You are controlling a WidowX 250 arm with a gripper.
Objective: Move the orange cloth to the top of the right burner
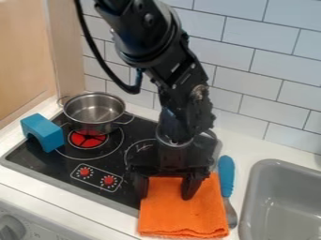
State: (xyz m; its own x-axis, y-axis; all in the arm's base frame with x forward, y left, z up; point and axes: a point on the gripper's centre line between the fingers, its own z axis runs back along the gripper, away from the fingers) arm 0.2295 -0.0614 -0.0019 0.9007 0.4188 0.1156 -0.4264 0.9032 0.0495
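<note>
We see the gripper pointing down over the back part of the orange cloth, its two fingers standing wide apart, one at the cloth's left edge and the other over its surface. We cannot tell whether either finger touches the fabric, and we make out nothing clamped between them. The cloth lies folded at the front right of the stove, reaching onto the counter; its back edge is partly hidden by the gripper.

The arm covers much of the right burner, so we can follow only part of its ring. Just beside the cloth on the right is a utensil with a blue handle, and the cloth hides part of its metal end. The sink is cut off at the right. On the left we find a metal pot near a blue block, whose underside is hard to read.
</note>
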